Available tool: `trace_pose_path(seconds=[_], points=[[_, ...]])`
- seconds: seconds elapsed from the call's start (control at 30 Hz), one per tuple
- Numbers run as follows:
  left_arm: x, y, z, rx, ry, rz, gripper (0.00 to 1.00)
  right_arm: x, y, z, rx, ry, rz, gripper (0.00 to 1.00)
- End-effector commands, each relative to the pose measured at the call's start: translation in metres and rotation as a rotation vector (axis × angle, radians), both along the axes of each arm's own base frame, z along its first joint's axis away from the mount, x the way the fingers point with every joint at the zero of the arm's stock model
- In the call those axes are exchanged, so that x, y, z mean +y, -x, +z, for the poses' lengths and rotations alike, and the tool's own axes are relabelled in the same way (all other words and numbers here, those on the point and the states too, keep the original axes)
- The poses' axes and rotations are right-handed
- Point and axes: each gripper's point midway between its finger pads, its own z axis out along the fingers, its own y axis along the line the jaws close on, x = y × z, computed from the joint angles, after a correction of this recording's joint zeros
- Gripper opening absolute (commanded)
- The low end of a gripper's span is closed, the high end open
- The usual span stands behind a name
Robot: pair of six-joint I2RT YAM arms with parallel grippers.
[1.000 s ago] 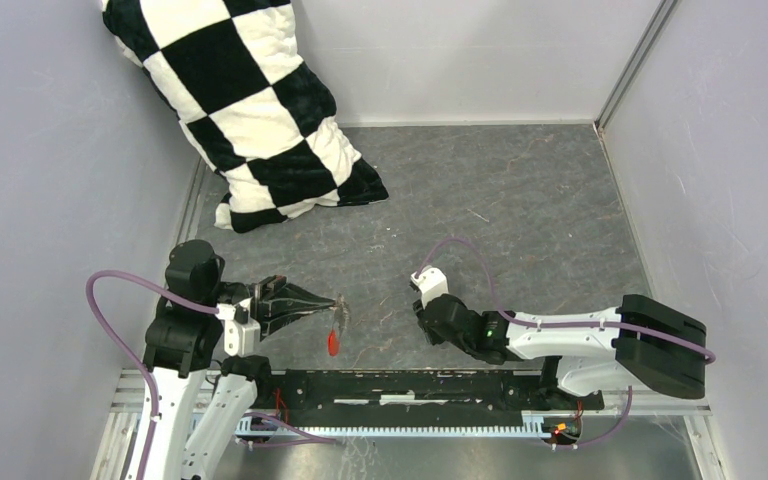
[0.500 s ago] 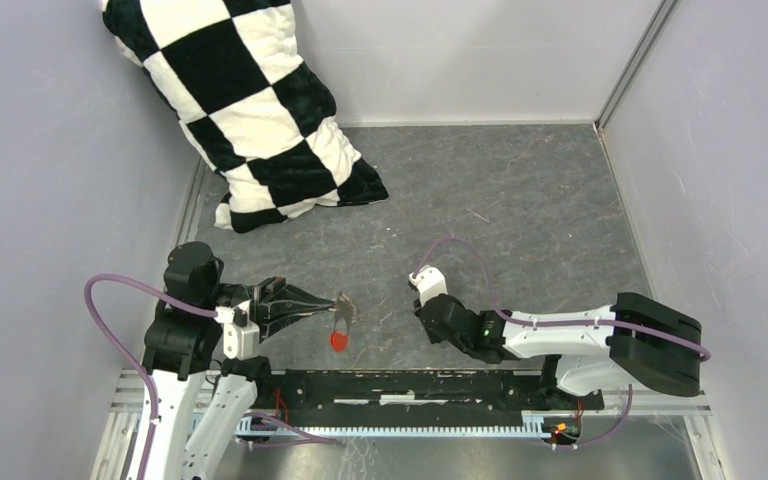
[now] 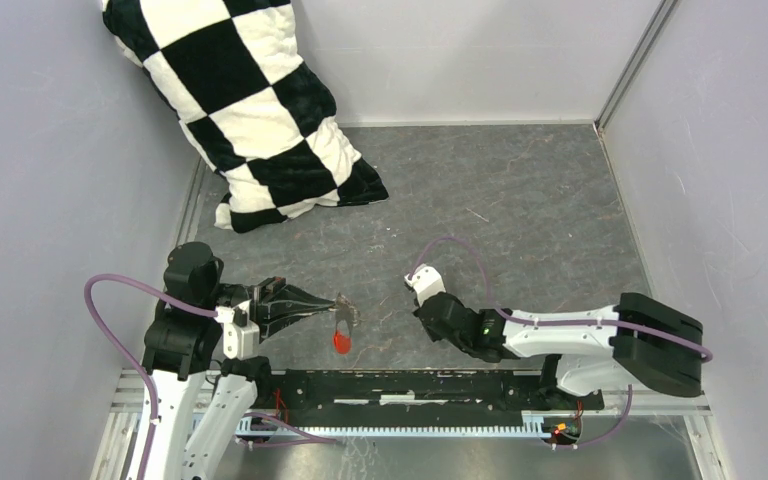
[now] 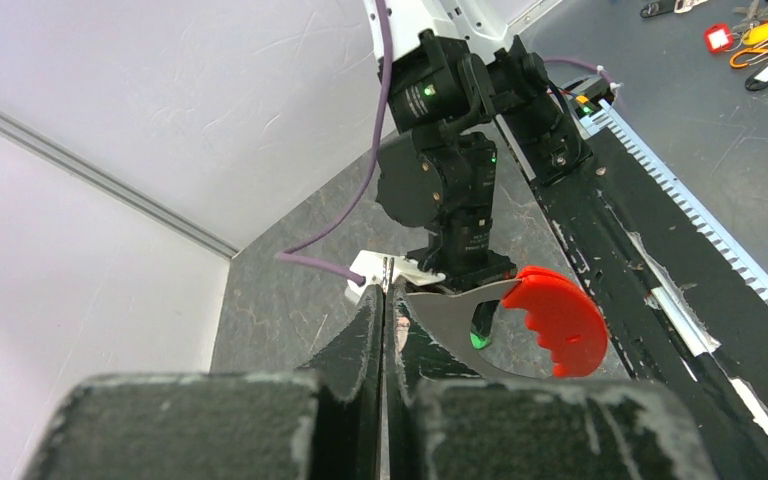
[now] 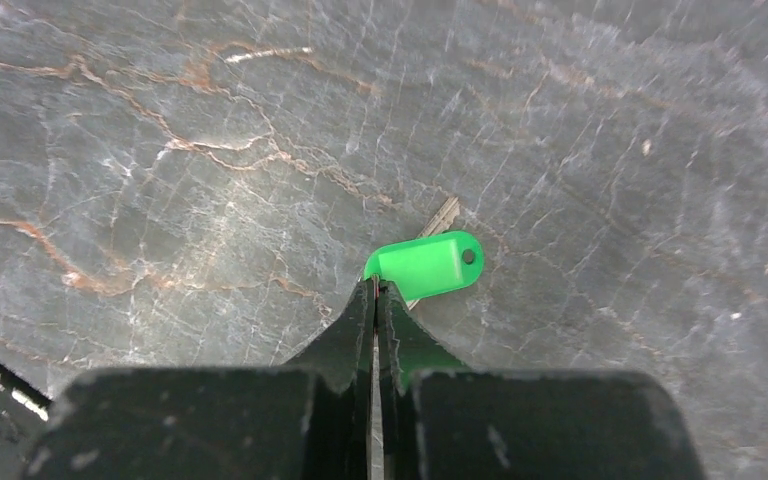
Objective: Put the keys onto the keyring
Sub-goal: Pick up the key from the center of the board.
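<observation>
Grey marbled tabletop (image 5: 160,150) bears the green-headed metal key (image 5: 425,265) lying flat, holed end pointing away from the right gripper (image 5: 375,287), whose closed tips touch its other end. Aloft, the left gripper (image 4: 384,300) pinches the silvery red-tagged keyring (image 4: 550,320).

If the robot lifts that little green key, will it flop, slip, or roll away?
The green key looks stiff: flat plastic head, straight metal blade, so it probably won't flop. It seems thin, likely light. It lies flat on the table, and the right gripper is shut at its edge, so it may slide or twist away rather than roll.
</observation>
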Motion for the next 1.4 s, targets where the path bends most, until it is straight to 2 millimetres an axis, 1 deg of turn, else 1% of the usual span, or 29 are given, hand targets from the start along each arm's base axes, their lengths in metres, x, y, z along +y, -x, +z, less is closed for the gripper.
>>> trace_pose_path(seconds=[0.0,0.03,0.07,0.1,0.13,0.23,0.27,0.37,0.4,0.43,0.5,0.63,0.77,0.83,0.93,1.07,1.37], points=[[-0.001,0.008,-0.001,0.083,0.006,-0.058,0.02,0.021,-0.012,0.068,-0.187,-0.103,0.131,0.01],[-0.001,0.007,-0.004,0.112,0.003,-0.063,0.02,0.025,-0.009,0.083,-0.234,-0.125,0.200,0.01],[-0.002,0.005,-0.007,0.145,0.000,-0.068,0.02,0.030,-0.006,0.103,-0.296,-0.162,0.274,0.01],[-0.002,0.004,-0.012,0.183,-0.002,-0.077,0.02,0.034,0.002,0.115,-0.335,-0.197,0.353,0.01],[-0.002,0.003,-0.014,0.216,-0.004,-0.087,0.02,0.037,0.008,0.133,-0.403,-0.226,0.427,0.01],[-0.004,-0.003,-0.021,0.296,-0.010,-0.092,0.02,0.045,0.032,0.171,-0.549,-0.284,0.634,0.01],[-0.004,-0.005,-0.022,0.316,-0.012,-0.092,0.02,0.046,0.037,0.182,-0.589,-0.287,0.679,0.01],[-0.006,-0.009,-0.024,0.352,-0.017,-0.099,0.02,0.051,0.048,0.203,-0.662,-0.259,0.780,0.01],[-0.006,-0.010,-0.025,0.353,-0.018,-0.103,0.02,0.054,0.049,0.207,-0.677,-0.238,0.802,0.01],[-0.007,-0.011,-0.025,0.357,-0.019,-0.106,0.02,0.060,0.056,0.214,-0.691,-0.244,0.855,0.01],[-0.009,-0.011,-0.025,0.373,-0.024,-0.121,0.02,0.068,0.062,0.225,-0.723,-0.236,0.904,0.01],[-0.011,-0.008,-0.026,0.394,-0.033,-0.144,0.02,0.080,0.069,0.251,-0.804,-0.240,0.955,0.01],[-0.012,-0.006,-0.026,0.391,-0.035,-0.154,0.02,0.088,0.068,0.278,-0.884,-0.253,0.960,0.01],[-0.012,-0.006,-0.025,0.382,-0.033,-0.156,0.02,0.092,0.068,0.288,-0.917,-0.260,0.966,0.01],[-0.012,-0.007,-0.022,0.371,-0.032,-0.155,0.02,0.098,0.069,0.295,-0.952,-0.264,0.989,0.01],[-0.012,-0.005,-0.020,0.362,-0.031,-0.155,0.02,0.106,0.073,0.297,-0.968,-0.265,1.025,0.01],[-0.012,-0.002,-0.020,0.361,-0.031,-0.157,0.02,0.111,0.077,0.303,-0.987,-0.296,1.040,0.01]])
